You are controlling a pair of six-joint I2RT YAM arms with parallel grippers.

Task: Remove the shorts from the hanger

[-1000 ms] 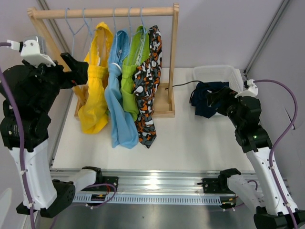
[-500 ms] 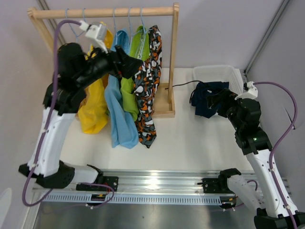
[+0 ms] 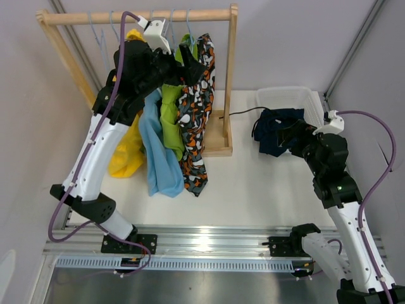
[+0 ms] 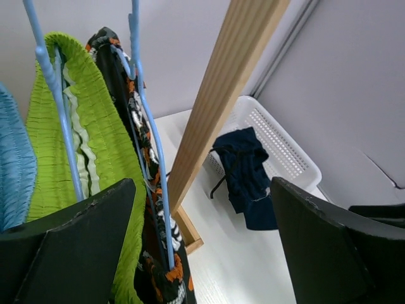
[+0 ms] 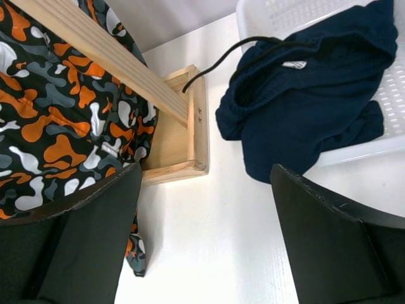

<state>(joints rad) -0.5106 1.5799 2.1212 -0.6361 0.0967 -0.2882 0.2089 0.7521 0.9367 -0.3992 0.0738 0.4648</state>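
Over the right side of the white table [image 3: 253, 190], the right gripper [image 5: 205, 171] hovers with its jaws spread wide and nothing between them. It sits just short of the navy shorts [image 5: 304, 95], which are slumped over the front rim of the white basket [image 3: 285, 95]. Their black drawstring [image 5: 221, 60] trails toward the wooden rack's base [image 5: 183, 145]. Farther back, the left gripper [image 4: 202, 183] is raised to the rail [image 3: 76, 17], jaws equally wide and gripping nothing. A blue hanger [image 4: 149, 158] carrying the black, orange and white patterned shorts [image 3: 193, 133] shows in the gap ahead of it. The lime green shorts [image 4: 57, 126] hang just beside them, then the light blue shorts [image 3: 158, 164] and the yellow shorts [image 3: 123, 158]. The left arm [image 3: 101, 145] hides their upper parts. The rack's upright post [image 4: 228, 82] stands between this gripper and the basket.
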